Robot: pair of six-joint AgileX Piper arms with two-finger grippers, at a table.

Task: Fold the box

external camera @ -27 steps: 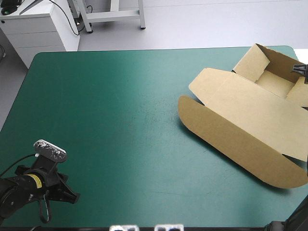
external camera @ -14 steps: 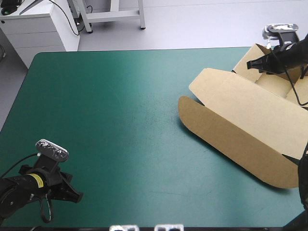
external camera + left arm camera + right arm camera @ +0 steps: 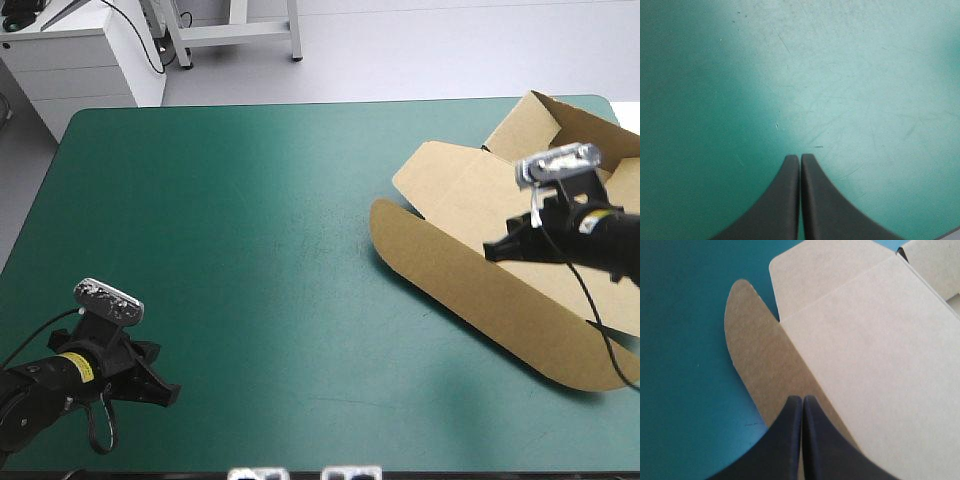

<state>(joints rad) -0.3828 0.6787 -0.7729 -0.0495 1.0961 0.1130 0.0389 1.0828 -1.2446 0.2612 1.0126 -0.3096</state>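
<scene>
Left pincer (image 3: 165, 393): near-left corner, fingers pressed together, empty, well apart from the work, with bare teal-green tabletop (image 3: 250, 250) ahead of it.
Box (image 3: 470, 210): far right, lid flat, long axis running diagonally toward the near-right edge.
Right pincer (image 3: 490, 250): over the lid, tips together, gripping nothing, aimed at the rounded flap (image 3: 450, 270). This is your farther arm.

Headcount on the rig, as seen from my desk

So I've got two grippers to steer: one left gripper (image 3: 168, 396) and one right gripper (image 3: 492, 250). Each of them has two black fingers (image 3: 785, 200), so that's four fingers total. Exactly one brown box (image 3: 465, 205) in the scene, and it's the same one in both the high view and the right wrist view. One table (image 3: 300, 105) too, with one teal-green cover (image 3: 250, 250) over it.
</scene>
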